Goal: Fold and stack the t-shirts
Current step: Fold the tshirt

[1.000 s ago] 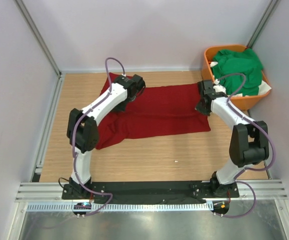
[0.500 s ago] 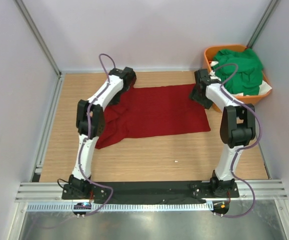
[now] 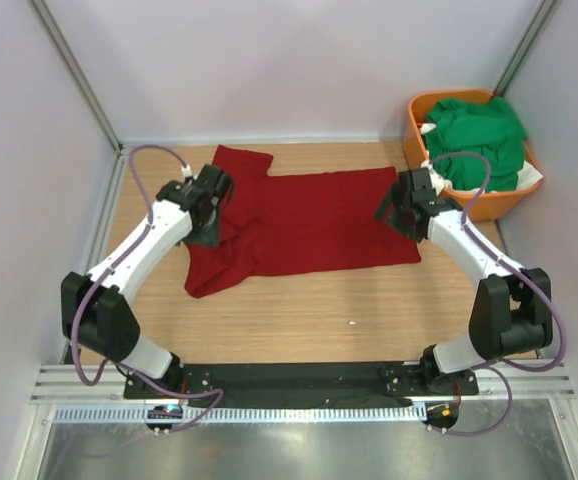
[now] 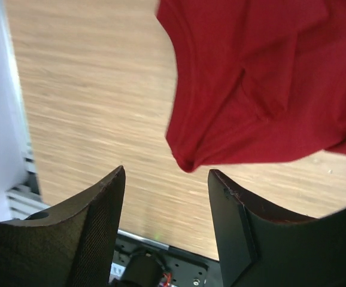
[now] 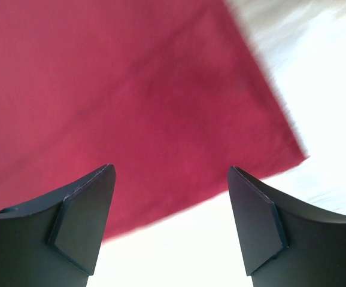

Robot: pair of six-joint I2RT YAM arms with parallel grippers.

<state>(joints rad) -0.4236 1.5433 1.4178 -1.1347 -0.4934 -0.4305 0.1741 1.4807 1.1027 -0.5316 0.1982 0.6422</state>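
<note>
Far-right corner of the wooden counter [image 3: 299, 300]: orange plastic basket [image 3: 412, 120]. Small white speck [image 3: 353, 323] near front edge.

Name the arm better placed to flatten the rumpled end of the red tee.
Left, most likely. The left tool hangs open at the rumpled sleeve end of the tee. The right tool, also open, is over the flat hem end, the whole shirt away.

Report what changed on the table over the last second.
The left claw swung from the far edge of the red shirt leftward and nearer, and now hangs open at its crumpled left end. The right claw reached toward the far right corner, then came back to the right edge, open. The shirt's body, the basket and the green shirts stayed put.
</note>
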